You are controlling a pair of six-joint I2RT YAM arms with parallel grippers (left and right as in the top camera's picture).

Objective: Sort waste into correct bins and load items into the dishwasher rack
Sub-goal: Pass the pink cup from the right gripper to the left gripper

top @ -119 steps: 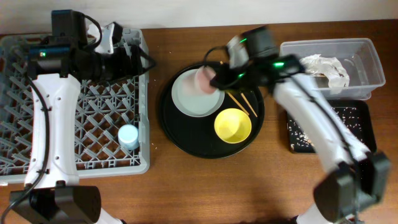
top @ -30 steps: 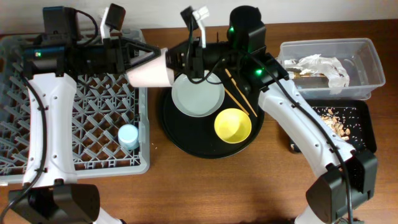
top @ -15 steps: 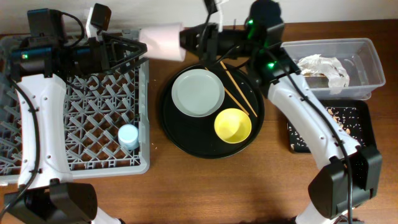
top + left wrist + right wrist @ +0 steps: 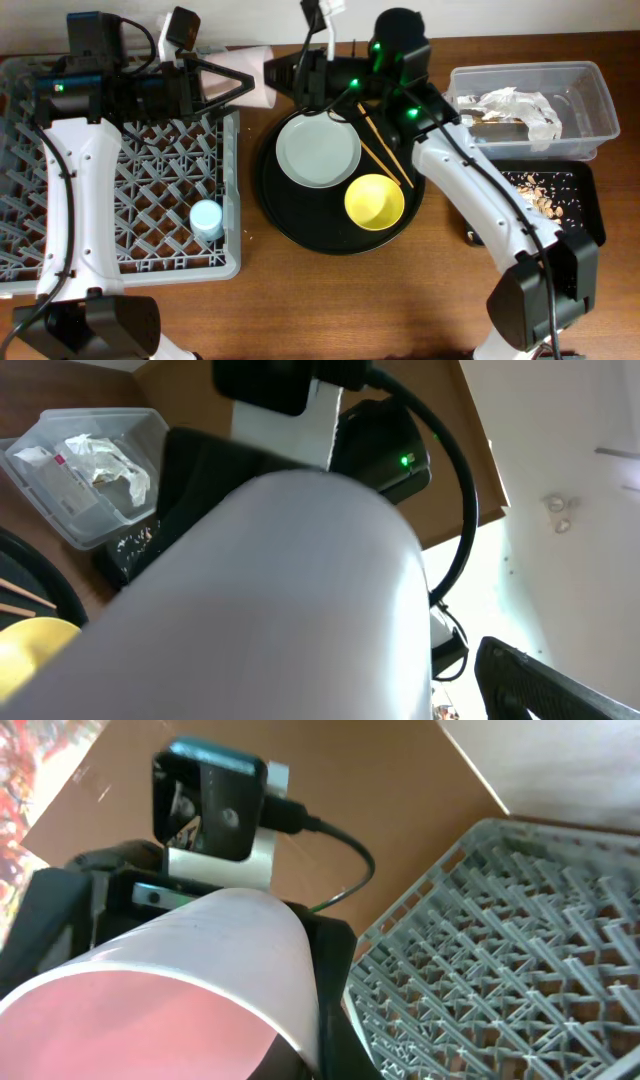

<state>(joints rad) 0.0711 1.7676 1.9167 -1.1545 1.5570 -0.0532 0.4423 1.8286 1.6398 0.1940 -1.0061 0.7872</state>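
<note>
Two cups (image 4: 206, 218), two chopsticks (image 4: 385, 150), two bins (image 4: 592, 105), one plate (image 4: 318, 150), one bowl (image 4: 374, 201) — and one rack (image 4: 150, 170).

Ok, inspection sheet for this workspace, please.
Surface: brown wooden table.
Job's things: small pink cup aloft between left gripper and right gripper; small light blue cup in grey lattice rack; grey-green round plate, yellow bowl, two thin brown chopsticks on round black tray; crumpled white napkins in clear plastic tub; beige crumbs in shallow black rectangular tray.
Clutter: nothing seen.
Grippers: both at the cup; hold unclear.
Cables: black cable looping on left arm.
Surroundings: pale wall behind.
</note>
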